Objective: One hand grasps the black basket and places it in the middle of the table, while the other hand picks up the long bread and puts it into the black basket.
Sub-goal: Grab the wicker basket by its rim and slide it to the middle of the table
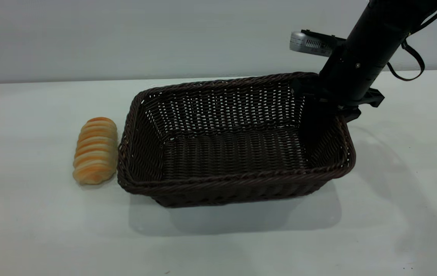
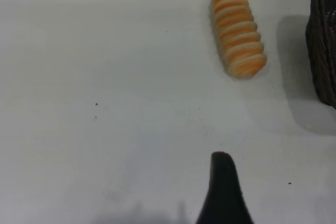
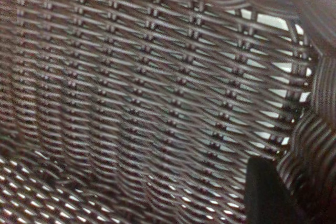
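Right claw (image 1: 327, 105) sits at the far right corner of the black basket (image 1: 234, 153), straddling the braided rim: one finger down inside against the right wall, the rest outside. Looks clamped on that wall. Right wrist view is filled with wicker weave, one black finger (image 3: 265, 195) against the inside of the wall.

Basket is upright, roughly mid-bench. It seems slightly tilted, with shadow showing under its near edge; can't tell whether it's fully resting on the bench (image 1: 30, 230) or lifted a bit at one side.

Long bread (image 1: 96, 150) lies on the bench just beside the basket's left wall, long axis running near-to-far, outside the basket. Touching the wall or not, can't tell from the exterior view; the left wrist view shows a gap of bare bench between bread (image 2: 238, 33) and basket edge (image 2: 323, 40).

Left claw isn't in the exterior view. Left wrist view shows only one black fingertip (image 2: 223, 182) hanging over bare bench, well apart from the bread. Can't tell how far it's open; nothing in it that I can see.
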Robot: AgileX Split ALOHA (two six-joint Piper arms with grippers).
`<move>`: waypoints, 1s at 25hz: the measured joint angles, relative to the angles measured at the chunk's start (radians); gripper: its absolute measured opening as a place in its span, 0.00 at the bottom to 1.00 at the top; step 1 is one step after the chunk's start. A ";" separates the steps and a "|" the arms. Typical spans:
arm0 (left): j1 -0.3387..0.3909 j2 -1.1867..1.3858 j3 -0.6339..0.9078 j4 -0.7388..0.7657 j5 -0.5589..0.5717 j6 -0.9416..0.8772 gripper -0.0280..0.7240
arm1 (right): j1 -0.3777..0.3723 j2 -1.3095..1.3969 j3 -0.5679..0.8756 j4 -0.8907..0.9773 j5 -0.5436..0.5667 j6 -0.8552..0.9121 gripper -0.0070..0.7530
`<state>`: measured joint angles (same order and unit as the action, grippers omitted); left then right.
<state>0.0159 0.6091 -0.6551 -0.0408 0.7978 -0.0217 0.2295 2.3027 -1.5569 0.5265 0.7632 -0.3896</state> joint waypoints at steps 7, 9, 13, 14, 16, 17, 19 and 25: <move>0.000 0.000 0.000 0.000 0.000 0.000 0.79 | -0.001 0.006 -0.001 0.008 -0.003 -0.002 0.36; 0.000 0.000 0.000 0.000 0.000 0.000 0.79 | -0.007 0.005 -0.001 0.015 -0.003 -0.001 0.43; 0.000 0.000 0.000 0.000 0.000 0.000 0.79 | -0.037 -0.025 -0.001 0.019 -0.001 0.000 0.62; 0.000 0.000 0.000 0.000 0.000 0.000 0.79 | -0.047 -0.036 -0.001 0.021 0.000 0.000 0.66; 0.000 0.000 0.000 0.000 0.000 0.000 0.79 | -0.069 -0.068 -0.002 0.023 0.011 0.002 0.70; 0.000 0.000 0.000 0.000 -0.001 0.000 0.79 | -0.080 -0.080 -0.004 0.023 0.021 0.002 0.71; 0.000 0.000 0.000 0.000 -0.001 0.000 0.79 | -0.105 -0.108 -0.018 0.023 0.061 0.005 0.71; 0.000 0.000 0.000 -0.004 -0.003 0.000 0.79 | -0.151 -0.161 -0.042 -0.058 0.248 0.017 0.72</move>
<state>0.0159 0.6091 -0.6551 -0.0445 0.7944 -0.0217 0.0788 2.1421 -1.5988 0.4684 1.0113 -0.3726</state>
